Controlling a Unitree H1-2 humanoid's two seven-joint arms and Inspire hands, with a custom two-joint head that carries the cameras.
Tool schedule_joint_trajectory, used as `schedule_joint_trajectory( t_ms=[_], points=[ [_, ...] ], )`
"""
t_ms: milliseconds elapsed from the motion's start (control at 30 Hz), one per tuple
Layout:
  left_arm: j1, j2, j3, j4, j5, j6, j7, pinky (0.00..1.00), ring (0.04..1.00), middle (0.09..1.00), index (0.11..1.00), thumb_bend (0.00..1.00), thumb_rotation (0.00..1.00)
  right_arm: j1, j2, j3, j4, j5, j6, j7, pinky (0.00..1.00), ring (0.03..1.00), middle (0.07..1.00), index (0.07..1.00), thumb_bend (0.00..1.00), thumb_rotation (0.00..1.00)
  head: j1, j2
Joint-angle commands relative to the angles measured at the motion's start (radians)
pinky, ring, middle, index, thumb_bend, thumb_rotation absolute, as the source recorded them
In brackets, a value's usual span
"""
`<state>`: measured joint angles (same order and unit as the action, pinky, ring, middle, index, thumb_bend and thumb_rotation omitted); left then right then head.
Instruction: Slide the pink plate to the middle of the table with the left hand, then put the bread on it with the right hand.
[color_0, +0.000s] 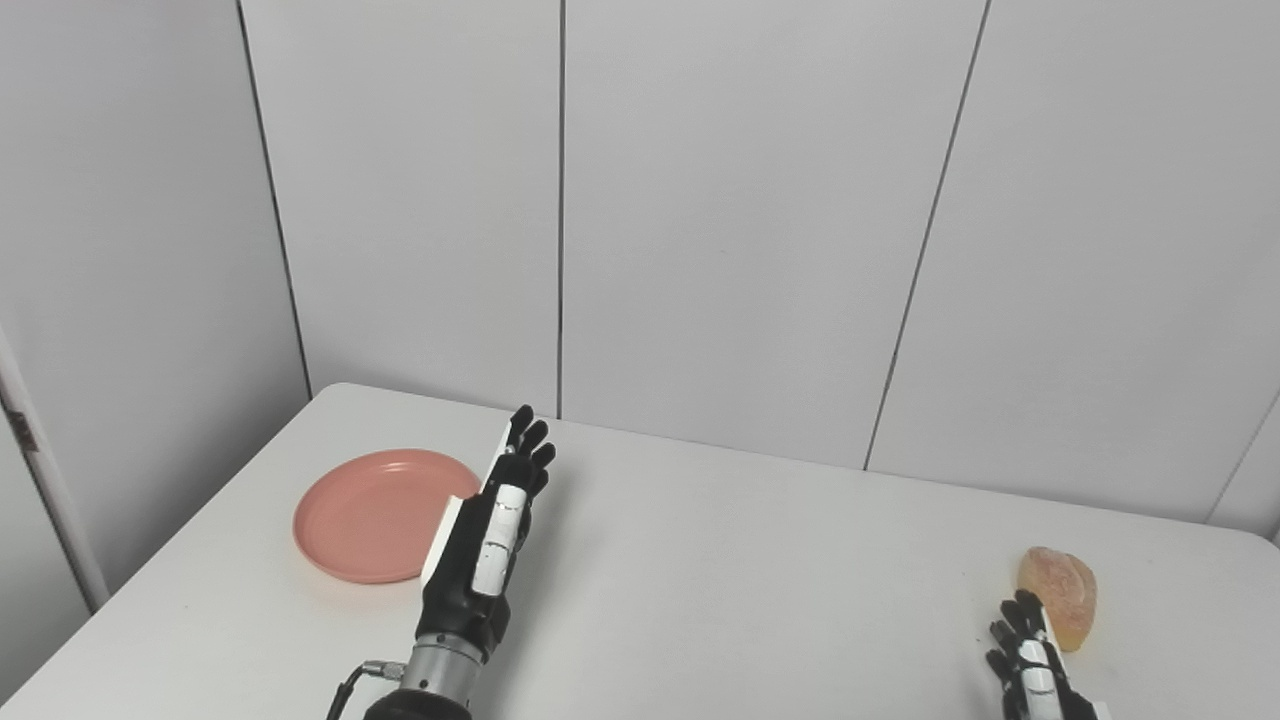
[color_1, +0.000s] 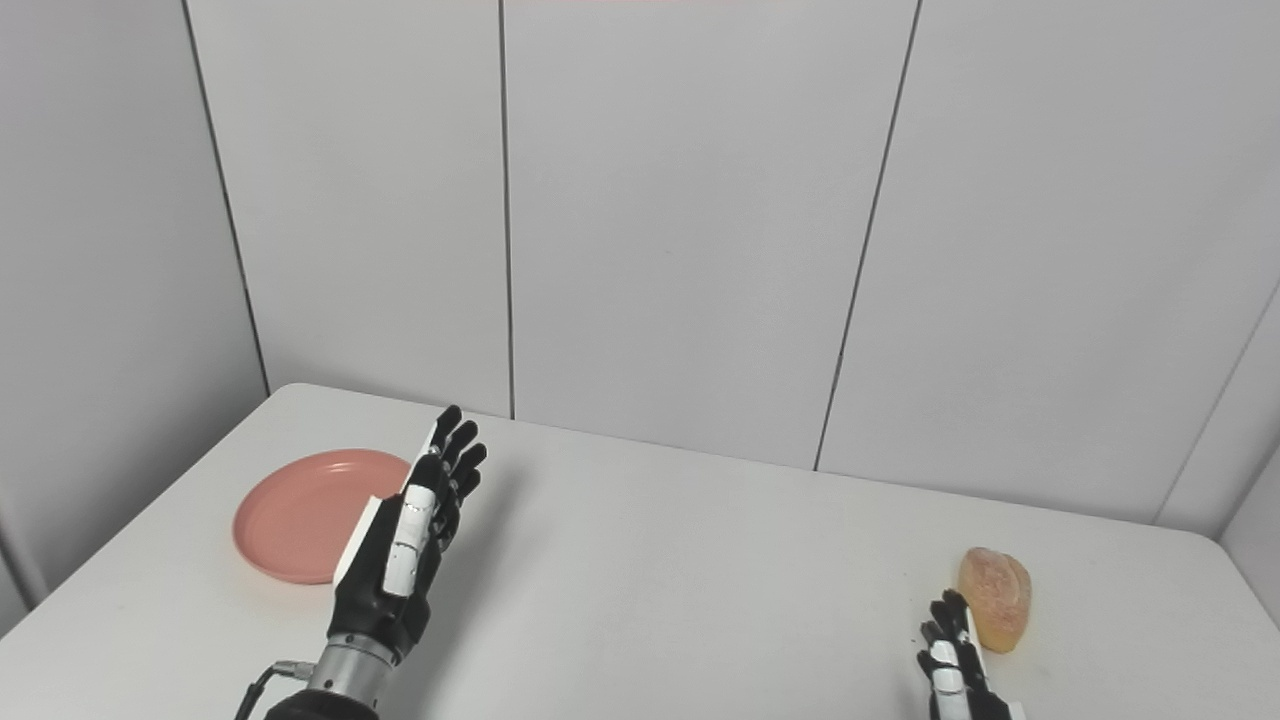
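A pink plate (color_0: 370, 513) lies flat on the left part of the white table (color_0: 720, 590). My left hand (color_0: 490, 535) is raised beside the plate's right rim, fingers stretched out and apart, holding nothing; it hides a bit of that rim. A golden-brown piece of bread (color_0: 1060, 594) rests near the table's right edge. My right hand (color_0: 1030, 665) sits low at the bottom edge, just in front of and left of the bread, its fingers spread and empty. I cannot tell whether it touches the bread.
Grey wall panels (color_0: 700, 220) stand close behind the table's far edge. The table's left edge runs diagonally past the plate. A cable (color_0: 350, 685) hangs at my left wrist.
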<state>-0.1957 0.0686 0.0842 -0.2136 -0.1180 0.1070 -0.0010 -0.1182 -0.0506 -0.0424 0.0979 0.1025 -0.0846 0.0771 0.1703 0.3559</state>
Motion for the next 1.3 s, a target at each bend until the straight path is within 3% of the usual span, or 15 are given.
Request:
schedule_joint_trajectory(
  t_ms=[0, 133, 333, 500, 633, 967, 1267],
  points=[
    [-0.059, 0.033, 0.023, -0.035, -0.027, -0.001, -0.013, 1.0, 0.916, 0.94, 0.952, 0.85, 1.0, 0.047, 0.024, 0.013, 0.03, 0.0, 0.009, -0.002, 1.0, 0.989, 0.989, 1.0, 0.67, 0.96, -0.002, 0.002],
    [-0.098, 0.082, 0.059, -0.01, -0.054, -0.005, -0.026, 0.97, 0.9, 0.918, 0.94, 0.86, 1.0, 0.05, 0.028, 0.013, 0.025, 0.001, 0.011, -0.006, 1.0, 0.982, 0.981, 0.993, 0.69, 0.95, -0.007, 0.003],
    [-0.171, 0.188, 0.097, 0.097, -0.05, -0.092, -0.057, 0.95, 0.865, 0.906, 0.937, 0.87, 1.0, 0.053, 0.028, 0.015, 0.023, -0.008, 0.01, -0.009, 1.0, 0.978, 0.981, 0.993, 0.7, 0.95, -0.007, 0.003],
    [-0.256, 0.323, 0.126, 0.254, -0.121, -0.182, -0.188, 0.93, 0.881, 0.899, 0.951, 0.91, 1.0, 0.057, 0.028, 0.016, 0.022, -0.007, 0.004, -0.005, 1.0, 0.973, 0.973, 0.988, 0.7, 0.94, -0.006, 0.006],
    [-0.317, 0.387, 0.146, 0.401, -0.138, -0.275, -0.234, 0.86, 0.877, 0.888, 0.911, 0.93, 0.97, 0.06, 0.029, 0.016, 0.02, -0.011, 0.006, -0.006, 1.0, 0.971, 0.972, 0.985, 0.72, 0.95, -0.009, 0.01],
    [-0.414, 0.475, 0.213, 0.736, -0.188, -0.417, -0.283, 0.87, 0.886, 0.899, 0.935, 0.93, 0.92, 0.065, 0.032, 0.016, 0.007, -0.018, 0.016, -0.011, 0.99, 0.959, 0.963, 0.978, 0.7, 0.95, -0.015, 0.013],
    [-0.441, 0.506, 0.269, 0.974, -0.24, -0.474, -0.317, 0.94, 0.931, 0.945, 0.985, 0.87, 0.92, 0.067, 0.028, 0.018, 0.003, -0.019, 0.019, -0.008, 0.99, 0.959, 0.964, 0.983, 0.7, 0.95, -0.019, 0.013]
  ],
)
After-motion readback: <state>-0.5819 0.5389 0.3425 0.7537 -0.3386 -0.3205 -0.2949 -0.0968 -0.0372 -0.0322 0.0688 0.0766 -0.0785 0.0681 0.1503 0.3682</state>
